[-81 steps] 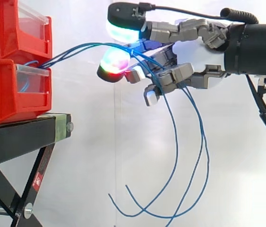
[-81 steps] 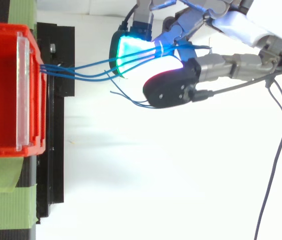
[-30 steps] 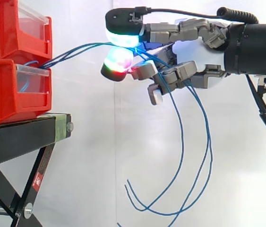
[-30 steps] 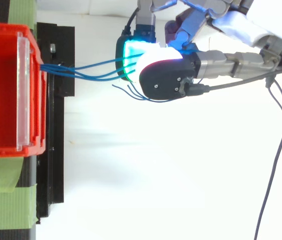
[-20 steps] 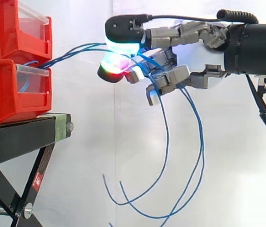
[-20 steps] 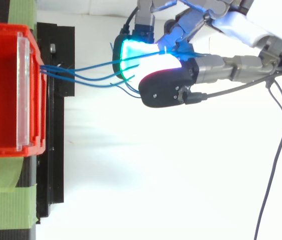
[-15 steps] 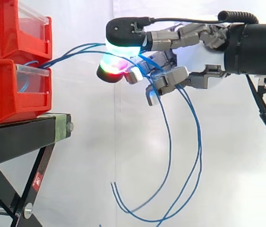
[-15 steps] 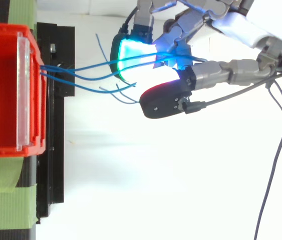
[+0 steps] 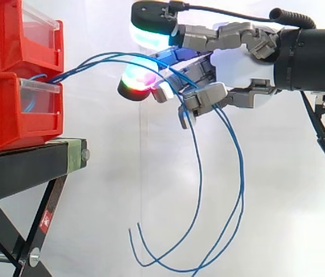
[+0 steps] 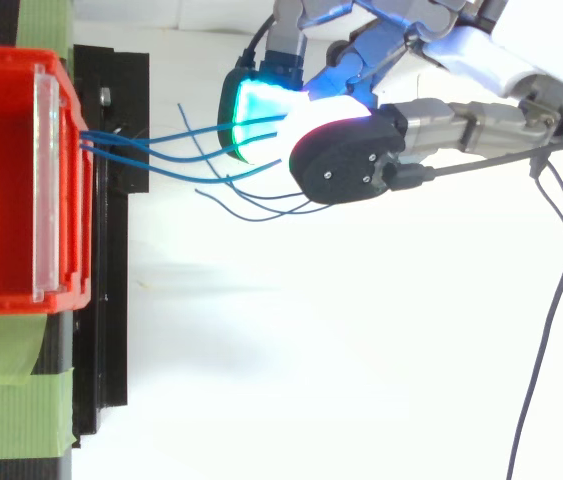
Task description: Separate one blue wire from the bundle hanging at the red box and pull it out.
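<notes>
Several thin blue wires (image 9: 93,59) leave the front of the lower red bin (image 9: 6,115), arch rightward to my hand (image 9: 237,66) and hang below it in long loops, their loose ends (image 9: 145,254) dangling. The wires lie across the lower fingers, over the red-green pad (image 9: 136,81). The cyan-green pad (image 9: 150,32) stands lifted above them with a clear gap, so nothing pinches them and the hand is open. From above, the wires (image 10: 161,150) fan out from the bin (image 10: 1,180) and pass under the hand (image 10: 346,165).
Two red bins are stacked on a black stand (image 9: 29,167) at the left, its legs running down below. Green tape (image 10: 21,420) holds the bin on the stand. A white curtain lies behind, with open space under the hand.
The cyan-green pad has lifted away from the red-green pad, which it pressed one second ago. The hanging wire loops have swung, and their ends spread further out in the top view.
</notes>
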Available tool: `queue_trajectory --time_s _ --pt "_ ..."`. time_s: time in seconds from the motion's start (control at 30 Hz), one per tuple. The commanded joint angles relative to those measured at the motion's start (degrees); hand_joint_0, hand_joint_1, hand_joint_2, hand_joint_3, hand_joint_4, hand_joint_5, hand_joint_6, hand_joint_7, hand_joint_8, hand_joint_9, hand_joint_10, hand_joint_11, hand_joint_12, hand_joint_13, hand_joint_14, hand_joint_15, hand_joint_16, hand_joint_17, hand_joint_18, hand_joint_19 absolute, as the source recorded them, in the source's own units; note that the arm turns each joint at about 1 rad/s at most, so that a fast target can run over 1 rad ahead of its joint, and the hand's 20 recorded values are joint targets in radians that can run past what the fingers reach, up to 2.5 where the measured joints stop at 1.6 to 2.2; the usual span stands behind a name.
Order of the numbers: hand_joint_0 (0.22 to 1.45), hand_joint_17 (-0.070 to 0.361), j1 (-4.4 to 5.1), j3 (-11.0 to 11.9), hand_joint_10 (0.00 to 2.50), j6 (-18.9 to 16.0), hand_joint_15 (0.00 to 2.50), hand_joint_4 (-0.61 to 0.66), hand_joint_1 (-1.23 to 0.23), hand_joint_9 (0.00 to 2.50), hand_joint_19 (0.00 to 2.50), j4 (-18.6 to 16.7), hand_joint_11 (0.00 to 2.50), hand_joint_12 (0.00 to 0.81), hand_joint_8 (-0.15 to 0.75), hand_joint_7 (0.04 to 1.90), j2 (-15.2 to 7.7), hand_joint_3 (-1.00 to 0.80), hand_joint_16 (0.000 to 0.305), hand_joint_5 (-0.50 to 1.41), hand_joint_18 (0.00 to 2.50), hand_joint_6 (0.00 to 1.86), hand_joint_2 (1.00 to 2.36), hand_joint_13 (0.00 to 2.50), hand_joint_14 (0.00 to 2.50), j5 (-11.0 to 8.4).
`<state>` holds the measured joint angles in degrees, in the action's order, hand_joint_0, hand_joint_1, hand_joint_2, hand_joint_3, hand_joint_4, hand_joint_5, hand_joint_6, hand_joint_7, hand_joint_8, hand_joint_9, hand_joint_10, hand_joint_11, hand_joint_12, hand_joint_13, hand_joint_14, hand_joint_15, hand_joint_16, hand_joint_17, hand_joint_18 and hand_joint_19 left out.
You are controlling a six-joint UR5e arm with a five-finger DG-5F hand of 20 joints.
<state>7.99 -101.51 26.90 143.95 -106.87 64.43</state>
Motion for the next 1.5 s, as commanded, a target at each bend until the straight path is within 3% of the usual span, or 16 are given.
queue_trajectory --time_s 0.0,0.33,0.67,1.0,1.07,1.37,1.47 --pt "0.63 0.106 0.01 0.00 0.02 0.00 1.48 0.21 -0.61 1.12 1.15 -0.07 1.26 0.330 0.378 1.12 0.00 -0.39 0.047 -0.19 0.94 0.84 1.01 1.36 0.70 -0.18" --pt "0.61 0.104 0.19 0.00 0.02 0.00 1.53 0.16 -0.72 1.20 1.16 -0.07 1.31 0.332 0.381 1.18 0.00 -0.17 0.046 -0.17 0.98 0.86 1.03 1.39 0.70 -0.27" --pt "0.62 0.112 0.28 0.00 0.02 0.00 1.56 0.19 -0.86 1.00 1.14 0.02 1.26 0.342 0.342 1.18 0.00 -0.19 0.050 -0.21 0.88 0.85 1.03 1.27 0.65 -0.35" --pt "0.61 0.115 0.28 0.00 0.02 0.00 1.55 0.19 -0.90 0.91 1.13 0.02 1.23 0.345 0.336 1.14 0.00 -0.37 0.051 -0.23 0.84 0.84 1.01 1.24 0.63 -0.35" --pt "0.61 0.115 0.28 0.00 0.02 0.00 1.56 0.20 -0.88 0.91 1.12 0.02 1.23 0.345 0.338 1.13 0.00 -0.40 0.051 -0.23 0.84 0.84 1.01 1.23 0.63 -0.35" --pt "0.55 0.115 0.28 0.00 0.02 0.00 1.47 0.22 -0.46 1.05 1.14 0.02 1.22 0.345 0.372 1.10 0.00 -0.50 0.051 -0.20 0.89 0.82 1.00 1.30 0.70 -0.44" --pt "0.58 0.112 0.28 0.00 0.02 0.00 1.50 0.22 -0.43 1.09 1.14 0.37 1.23 0.341 0.372 1.09 0.00 -0.49 0.050 -0.19 0.90 0.80 1.00 1.33 0.66 -0.44"
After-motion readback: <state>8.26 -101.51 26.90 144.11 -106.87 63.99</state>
